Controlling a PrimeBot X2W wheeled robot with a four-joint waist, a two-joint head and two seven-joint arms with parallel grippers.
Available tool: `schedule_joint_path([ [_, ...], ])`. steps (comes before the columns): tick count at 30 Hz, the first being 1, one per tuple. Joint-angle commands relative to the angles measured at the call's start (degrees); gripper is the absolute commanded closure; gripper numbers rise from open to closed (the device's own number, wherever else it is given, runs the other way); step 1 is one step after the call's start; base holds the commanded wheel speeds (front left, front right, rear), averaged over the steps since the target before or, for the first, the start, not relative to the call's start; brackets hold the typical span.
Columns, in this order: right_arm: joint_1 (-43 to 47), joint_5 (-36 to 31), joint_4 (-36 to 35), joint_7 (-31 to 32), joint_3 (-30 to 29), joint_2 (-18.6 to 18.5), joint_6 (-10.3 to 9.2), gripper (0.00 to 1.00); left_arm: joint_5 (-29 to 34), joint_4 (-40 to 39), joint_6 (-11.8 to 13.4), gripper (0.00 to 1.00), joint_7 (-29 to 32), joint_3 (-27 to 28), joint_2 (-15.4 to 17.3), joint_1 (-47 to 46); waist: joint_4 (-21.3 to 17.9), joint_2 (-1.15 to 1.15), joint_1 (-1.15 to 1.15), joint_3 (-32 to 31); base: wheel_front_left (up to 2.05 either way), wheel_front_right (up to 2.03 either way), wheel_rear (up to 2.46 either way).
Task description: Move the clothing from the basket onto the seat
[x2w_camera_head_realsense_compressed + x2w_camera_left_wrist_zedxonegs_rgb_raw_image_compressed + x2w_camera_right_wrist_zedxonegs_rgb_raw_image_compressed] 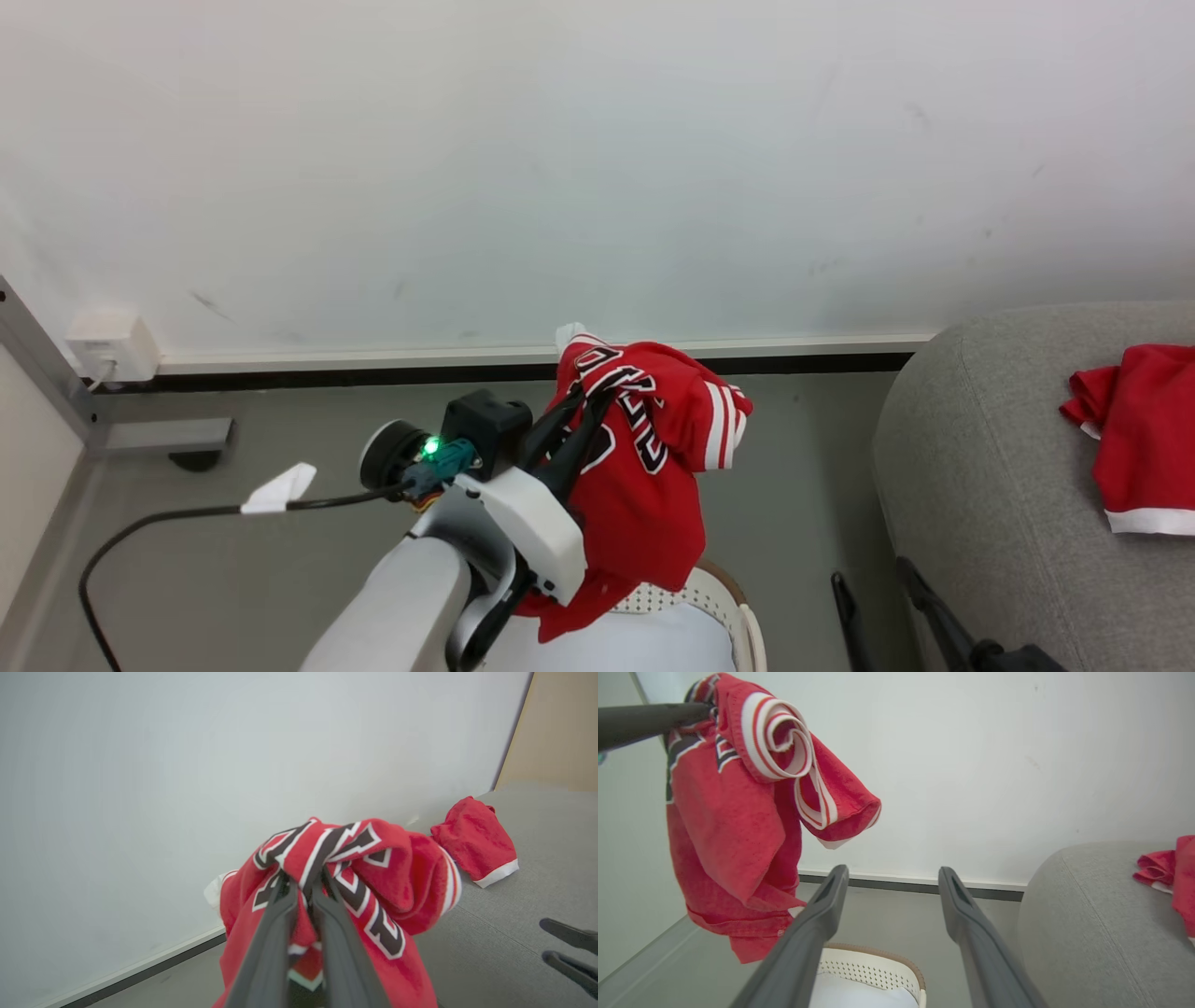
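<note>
My left gripper point(597, 385) is shut on a red jersey point(653, 448) with black-and-white lettering, which hangs in the air above the basket point(742, 611). In the left wrist view the fingers point(280, 924) pinch a fold of the jersey point(383, 868). A second red garment with white trim point(1144, 434) lies on the grey seat point(980, 467) at the right. My right gripper point(893, 875) stands open with nothing between its fingers, low between the basket point(878, 966) and the seat point(1087, 914). Its dark fingers also show in the head view point(878, 588).
A white wall with a baseboard point(373, 359) runs behind everything. A black cable point(168, 518) crosses the grey floor at the left, near a wall socket point(107, 345). A pale flat liner point(859, 996) lies inside the basket.
</note>
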Motion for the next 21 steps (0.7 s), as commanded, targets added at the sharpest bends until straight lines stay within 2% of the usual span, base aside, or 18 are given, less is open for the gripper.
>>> schedule_joint_path([
  [1,0.3,0.8,-0.7,0.1,0.7,-0.1,0.01,0.00,-0.3,-1.6,0.5,1.00,0.7,0.2,0.6,1.1,-0.2,-0.01,0.02,-0.2,0.00,0.00,0.00],
  [8,-2.0,2.8,-3.6,0.1,9.0,-1.0,0.01,0.00,-0.5,-9.9,1.8,1.00,4.6,-0.6,2.2,3.8,-0.1,-0.01,0.02,-0.9,0.00,0.00,0.00],
  [12,-5.3,5.9,-2.1,0.1,15.9,-2.9,0.01,0.00,-0.5,-12.2,2.1,1.00,5.7,-1.4,2.2,4.5,0.1,-0.01,0.02,-1.0,0.00,0.00,0.00],
  [13,-5.3,5.9,-2.1,0.1,15.9,-2.9,0.01,0.00,-0.5,-12.2,2.1,1.00,5.7,-1.4,2.2,4.5,0.1,-0.01,0.02,-1.0,0.00,0.00,0.00],
  [15,-9.0,7.1,1.3,0.1,20.4,-3.4,0.01,0.00,-0.4,-13.3,1.9,1.00,6.4,-2.2,1.8,4.7,0.4,-0.01,0.02,-1.0,0.00,0.00,0.00],
  [21,-16.8,9.3,9.2,0.1,24.9,-1.2,0.01,0.00,-0.6,-14.3,1.2,1.00,7.3,-4.7,0.4,4.7,1.7,-0.01,0.02,-1.0,0.00,0.00,0.00],
])
